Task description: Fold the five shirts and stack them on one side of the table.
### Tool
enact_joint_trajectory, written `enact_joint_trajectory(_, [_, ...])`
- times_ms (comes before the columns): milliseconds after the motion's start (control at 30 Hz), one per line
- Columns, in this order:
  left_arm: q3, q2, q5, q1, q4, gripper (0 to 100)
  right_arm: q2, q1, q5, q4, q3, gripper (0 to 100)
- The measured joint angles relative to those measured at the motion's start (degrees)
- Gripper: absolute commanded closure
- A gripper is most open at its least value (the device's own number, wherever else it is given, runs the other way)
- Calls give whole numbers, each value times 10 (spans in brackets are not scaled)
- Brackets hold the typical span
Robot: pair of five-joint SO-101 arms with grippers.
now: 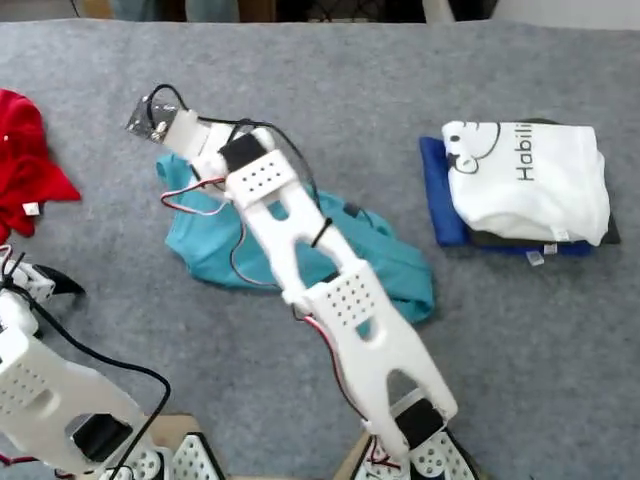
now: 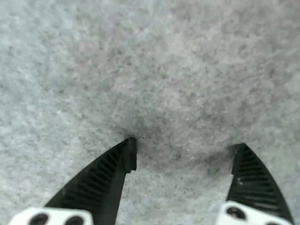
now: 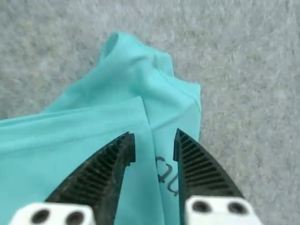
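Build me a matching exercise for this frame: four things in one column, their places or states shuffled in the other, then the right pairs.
Column one:
1 red shirt
2 teal shirt
3 white shirt
4 left hand

Column two:
A top of the folded stack
B open over bare table
C bunched at the table's edge
D lying under the right arm

Pairs: 1-C, 2-D, 3-A, 4-B

Looked down on a table [image 1: 330,60] covered in grey, felt-like cloth [image 2: 150,70]. Met soft, even light, with only faint shadows on the cloth. Found beyond the far edge a dark strip [image 1: 340,8], a brown wooden piece [image 1: 256,8] and a pale surface [image 1: 565,10] at one corner.
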Motion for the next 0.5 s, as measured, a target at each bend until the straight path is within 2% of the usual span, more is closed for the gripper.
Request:
enact_joint_trajectory(167, [10, 0, -25, -24, 14, 662, 38, -32, 3, 33, -84, 850])
enact_joint_trajectory(300, [18, -1, -55, -49, 20, 662, 62, -47, 4, 35, -93, 850])
enact_joint_trajectory(500, [20, -1, -62, -55, 20, 662, 74, -40, 4, 56, -93, 850])
